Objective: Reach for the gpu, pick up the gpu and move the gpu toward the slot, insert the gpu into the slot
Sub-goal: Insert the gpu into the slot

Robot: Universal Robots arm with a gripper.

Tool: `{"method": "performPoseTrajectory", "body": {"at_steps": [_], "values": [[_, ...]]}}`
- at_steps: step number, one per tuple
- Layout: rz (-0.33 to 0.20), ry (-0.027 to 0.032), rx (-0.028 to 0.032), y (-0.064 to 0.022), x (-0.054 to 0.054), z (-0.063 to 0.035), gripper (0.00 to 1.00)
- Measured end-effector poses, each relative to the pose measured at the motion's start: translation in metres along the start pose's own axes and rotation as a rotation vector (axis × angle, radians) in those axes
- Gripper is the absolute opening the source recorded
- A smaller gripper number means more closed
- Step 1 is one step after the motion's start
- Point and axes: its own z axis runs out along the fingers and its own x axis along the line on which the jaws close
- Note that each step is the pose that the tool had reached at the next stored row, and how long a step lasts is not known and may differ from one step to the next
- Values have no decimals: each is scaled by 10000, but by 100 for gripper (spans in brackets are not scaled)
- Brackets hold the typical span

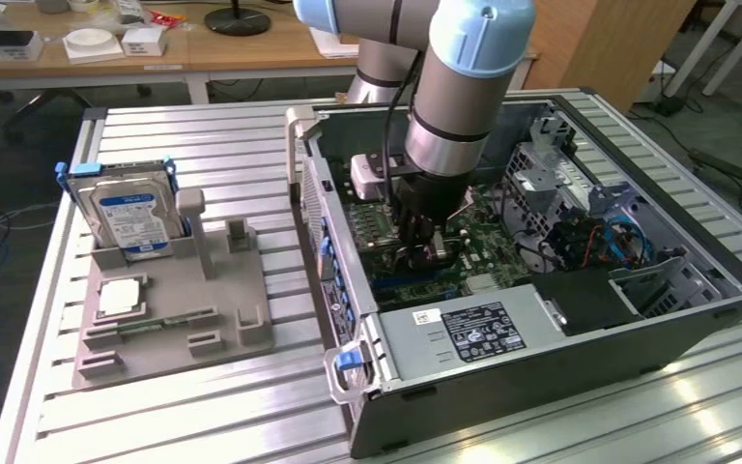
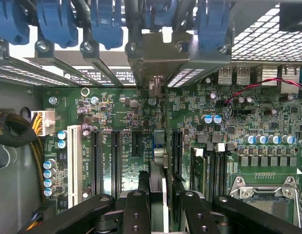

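Claw (image 2: 159, 207) grips thin flat gpu (image 2: 158, 187); green motherboard (image 2: 121, 122).

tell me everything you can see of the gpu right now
The gpu is seen edge-on as a thin dark card standing upright between the gripper's black fingers, which are closed on it. A metal bracket at its far end points toward the case's rear slots. It sits low over the green motherboard, lined up along a long black slot; whether it is seated cannot be told. Its fan is hidden.

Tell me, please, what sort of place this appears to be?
Probably a robotics lab or test bench: an open computer case sits on an aluminium slatted table, beside a grey fixture holding a hard drive.
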Motion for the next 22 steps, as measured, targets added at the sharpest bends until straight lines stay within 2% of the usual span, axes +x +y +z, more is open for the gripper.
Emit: {"method": "performPoseTrajectory", "body": {"at_steps": [3, 6, 22], "values": [[1, -1, 8, 2, 0, -4, 28], [0, 0, 44, 11, -1, -63, 28], [54, -2, 45, 9, 1, -63, 28]]}}
